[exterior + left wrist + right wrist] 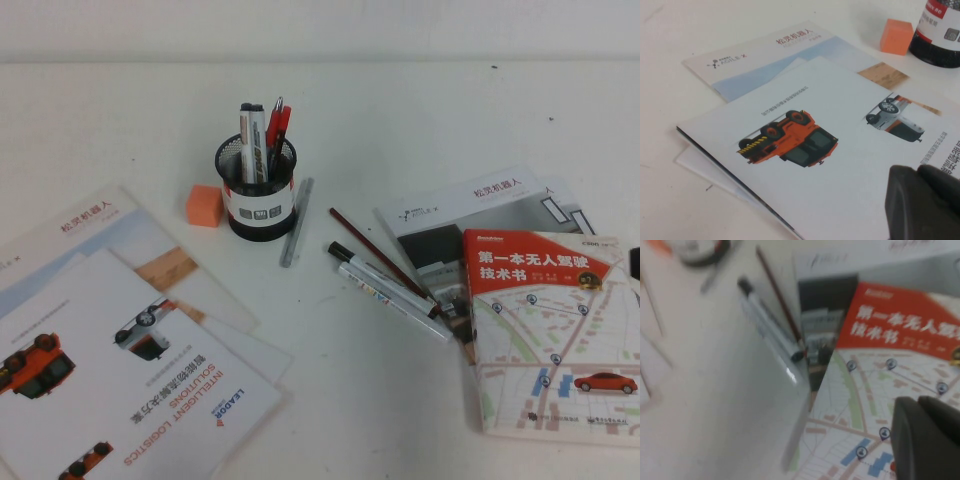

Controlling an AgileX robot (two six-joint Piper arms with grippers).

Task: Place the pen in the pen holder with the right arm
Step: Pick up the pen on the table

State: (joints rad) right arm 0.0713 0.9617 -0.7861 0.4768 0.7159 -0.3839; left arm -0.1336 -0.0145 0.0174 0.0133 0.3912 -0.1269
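- Right tool [925, 440], visible only in its wrist view, hovers over the red-topped book [900, 340]; its grip state cannot be told.
- Left tool [922, 202], likewise wrist-view only, hangs over brochures [805, 165]; grip state cannot be told.
- Pen [395, 299] lies on the worktop [380, 420] beside the book, well apart from the pen holder [259, 198].

— What lies on the white table [715, 405]?
— A thick whitish-grey marker [782, 352] beside a black-capped white marker [767, 320] and a thin brown pencil [777, 295], near a red-and-white map-covered book [865, 390].
— The right gripper [925, 440]?
— Dark, over the book.
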